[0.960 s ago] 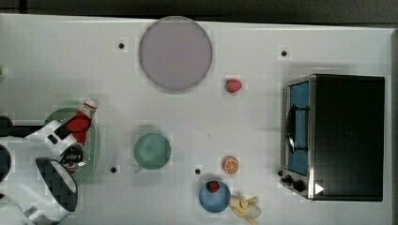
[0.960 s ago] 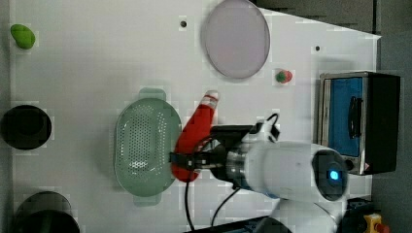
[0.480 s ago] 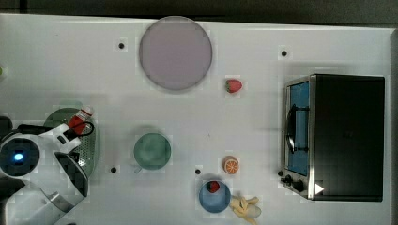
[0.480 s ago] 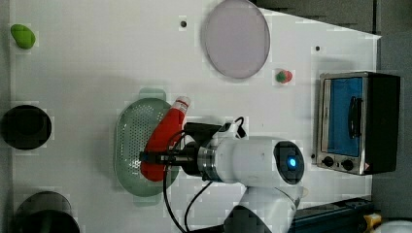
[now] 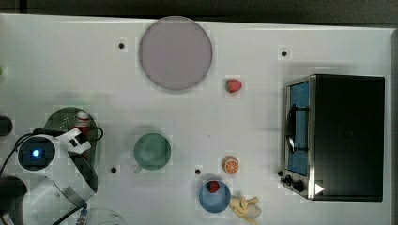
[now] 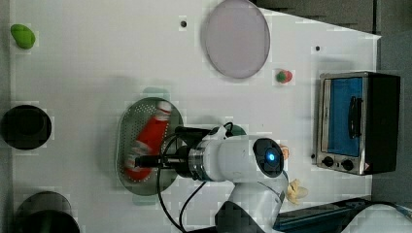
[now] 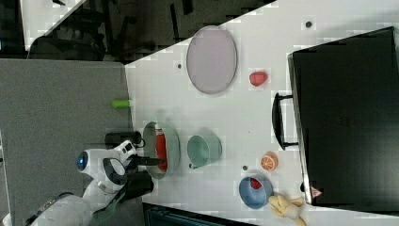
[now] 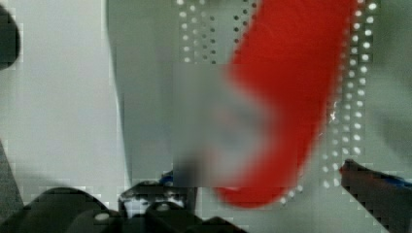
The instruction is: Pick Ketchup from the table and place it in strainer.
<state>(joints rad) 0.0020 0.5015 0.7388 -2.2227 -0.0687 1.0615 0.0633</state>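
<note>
Fig.: ketchup [image 6: 148,141] lies in strainer [image 6: 127,127]; my hand [image 6: 141,161] w/ fingers apart. Risk: lifting out carelessly snags bottle, tips strainer.

Bright even light, wrist cam blurry

No text, brand or number can be read anywhere; the Ketchup [image 6: 148,141] label, by the end effector [image 6: 145,161], is too blurred to make out.

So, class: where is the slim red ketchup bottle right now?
In the left view, the slim red ketchup bottle lies inside the pale green oval strainer, left of the white robot arm.
</note>
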